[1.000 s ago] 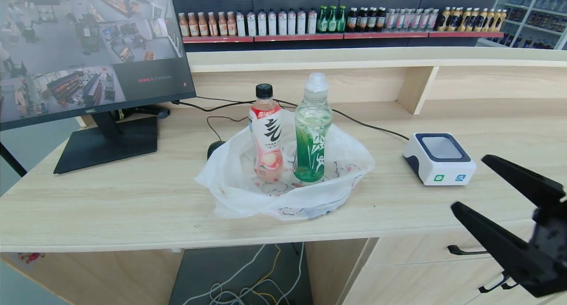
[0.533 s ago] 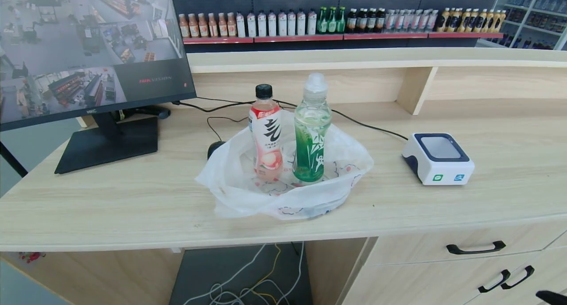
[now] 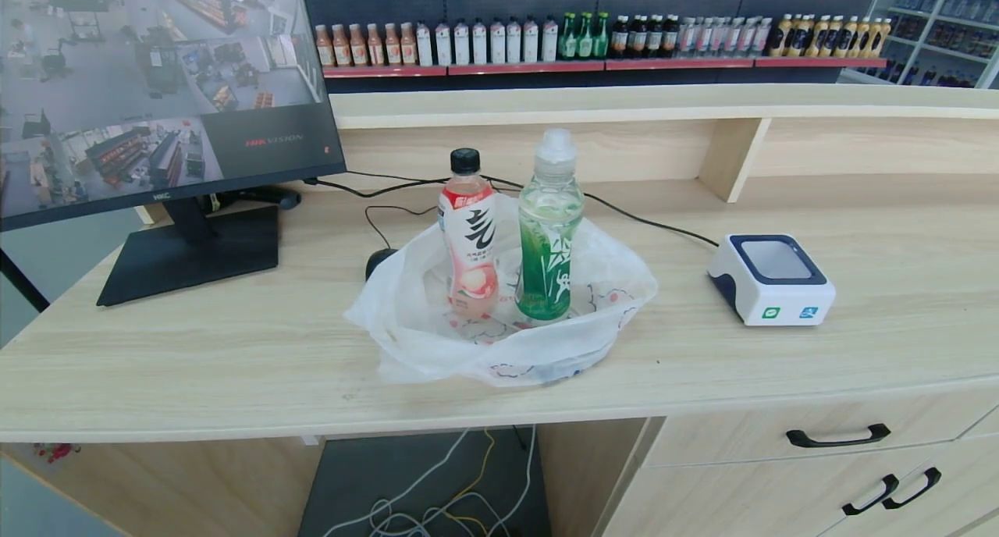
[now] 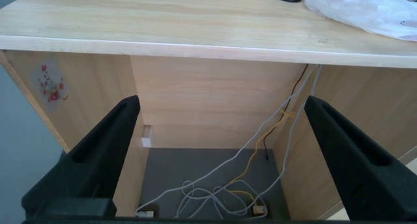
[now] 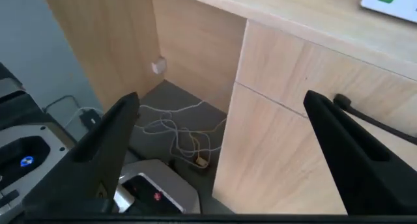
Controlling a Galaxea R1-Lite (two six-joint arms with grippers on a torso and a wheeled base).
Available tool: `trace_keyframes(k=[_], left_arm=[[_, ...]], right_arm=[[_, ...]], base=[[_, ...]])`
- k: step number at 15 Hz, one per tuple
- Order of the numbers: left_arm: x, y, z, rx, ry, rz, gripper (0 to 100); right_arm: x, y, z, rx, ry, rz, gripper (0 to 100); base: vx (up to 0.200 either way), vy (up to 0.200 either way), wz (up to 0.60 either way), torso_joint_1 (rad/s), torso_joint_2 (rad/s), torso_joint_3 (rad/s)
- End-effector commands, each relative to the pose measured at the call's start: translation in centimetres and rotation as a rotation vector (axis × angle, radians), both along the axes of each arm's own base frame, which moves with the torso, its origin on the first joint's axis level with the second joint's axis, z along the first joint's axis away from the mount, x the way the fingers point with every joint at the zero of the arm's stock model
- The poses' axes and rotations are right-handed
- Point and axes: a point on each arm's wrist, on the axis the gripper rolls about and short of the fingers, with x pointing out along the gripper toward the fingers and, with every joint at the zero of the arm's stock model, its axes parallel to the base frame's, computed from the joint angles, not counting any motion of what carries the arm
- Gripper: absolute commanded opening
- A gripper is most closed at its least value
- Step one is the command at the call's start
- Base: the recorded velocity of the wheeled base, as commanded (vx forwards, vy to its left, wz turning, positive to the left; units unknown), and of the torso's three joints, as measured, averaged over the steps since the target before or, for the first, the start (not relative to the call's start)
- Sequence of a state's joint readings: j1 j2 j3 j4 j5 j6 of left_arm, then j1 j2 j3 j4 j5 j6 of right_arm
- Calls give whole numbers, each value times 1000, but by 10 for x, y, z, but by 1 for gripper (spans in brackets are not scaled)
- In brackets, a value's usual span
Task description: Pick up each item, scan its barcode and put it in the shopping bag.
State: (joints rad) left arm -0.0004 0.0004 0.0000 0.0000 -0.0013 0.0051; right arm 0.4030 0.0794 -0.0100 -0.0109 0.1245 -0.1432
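Pale wooden worktop [image 3: 195,350] in a shop: a pink bottle [image 3: 468,232] and a green bottle [image 3: 549,240] stand upright inside the white shopping bag [image 3: 468,359], scanner [image 3: 771,279] off to its right. Left claw [image 4: 221,110] and right claw [image 5: 221,103] hang open, empty, in front of the worktop's edge. Bagging looks finished; next would be finding another item.

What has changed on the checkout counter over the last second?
The right gripper, open and empty, dropped from near the scanner to in front of the counter edge. Nothing was taken hold of or let go. The pink bottle and green bottle stand in the shopping bag as before; the scanner has not moved.
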Motion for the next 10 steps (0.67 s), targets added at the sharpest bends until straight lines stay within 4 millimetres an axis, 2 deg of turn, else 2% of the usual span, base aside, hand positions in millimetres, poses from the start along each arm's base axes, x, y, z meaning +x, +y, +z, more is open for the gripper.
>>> trace_keyframes(k=[1, 6, 8, 10], left_arm=[[0, 0, 0, -1, 0, 2, 100], [0, 0, 0, -2, 1, 2, 100], [0, 0, 0, -2, 1, 2, 100], [0, 0, 0, 1, 1, -1, 100]], right_arm=[[1, 3, -2, 32, 45, -170, 100], [2, 5, -3, 58, 62, -458, 100], [-6, 5, -5, 78, -45, -460, 100], [-6, 6, -5, 66, -49, -455, 100]], base=[[0, 0, 0, 0, 0, 0], [0, 0, 0, 0, 0, 0], [0, 0, 0, 0, 0, 0], [0, 0, 0, 0, 0, 0]])
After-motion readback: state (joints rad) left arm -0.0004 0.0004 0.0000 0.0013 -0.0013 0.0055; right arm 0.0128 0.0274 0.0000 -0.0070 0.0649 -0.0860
